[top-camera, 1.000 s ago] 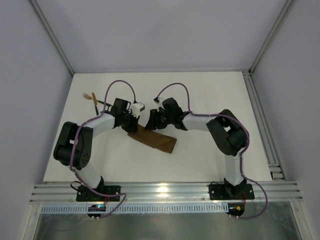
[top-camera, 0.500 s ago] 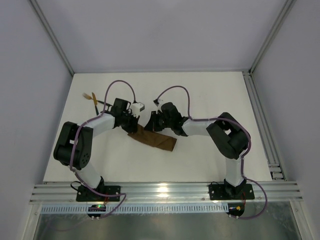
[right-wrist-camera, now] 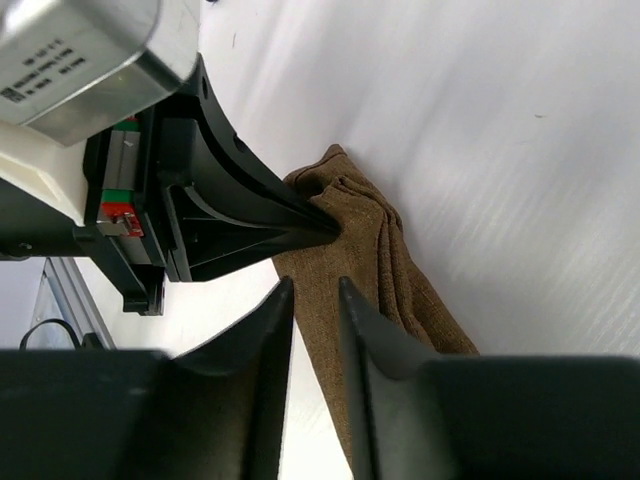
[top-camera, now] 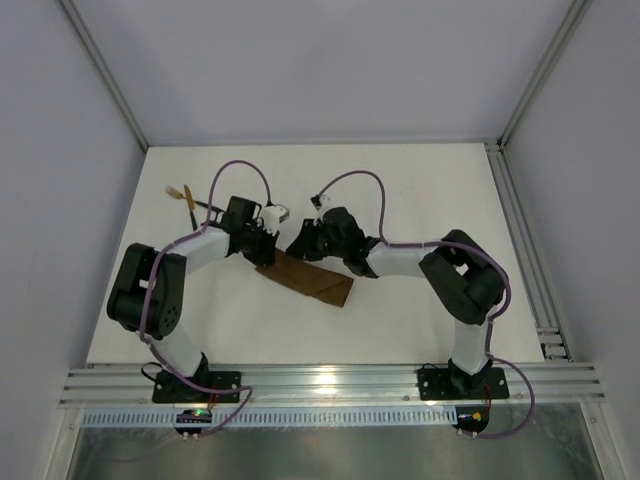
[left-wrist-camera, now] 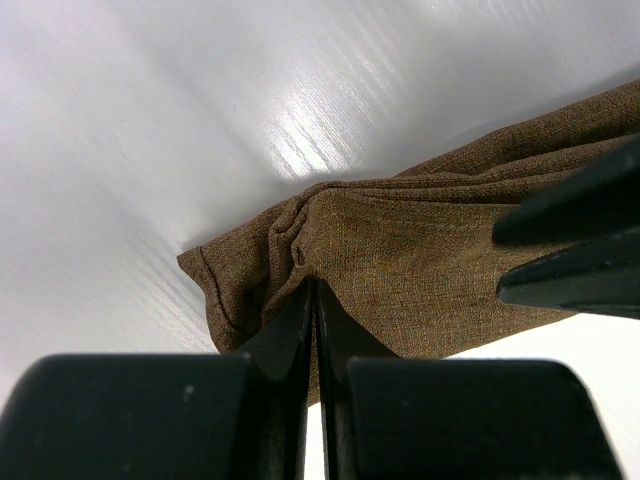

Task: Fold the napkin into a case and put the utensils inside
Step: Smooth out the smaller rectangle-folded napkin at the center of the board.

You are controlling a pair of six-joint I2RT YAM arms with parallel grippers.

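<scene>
The brown napkin [top-camera: 308, 279] lies folded into a narrow oblong case, slanting from the table's middle toward the near right. My left gripper [top-camera: 267, 248] is shut on its far left end, where the cloth [left-wrist-camera: 420, 250] puckers at the fingertips [left-wrist-camera: 312, 286]. My right gripper [top-camera: 300, 241] hovers close beside it over the same end, jaws slightly apart above the cloth's edge [right-wrist-camera: 400, 270] with nothing clamped between them [right-wrist-camera: 312, 287]. The utensils [top-camera: 186, 197], with gold heads and black handles, lie at the far left of the table, apart from both grippers.
The left gripper's body [right-wrist-camera: 150, 190] fills the right wrist view's left side, nearly touching my right fingers. The right gripper's fingers [left-wrist-camera: 570, 230] show in the left wrist view. Metal rails [top-camera: 520, 230] border the table on the right and near sides.
My right gripper has moved left along the napkin's far end, closer to the left gripper, and its jaws have narrowed. The left gripper has kept its hold and place.
</scene>
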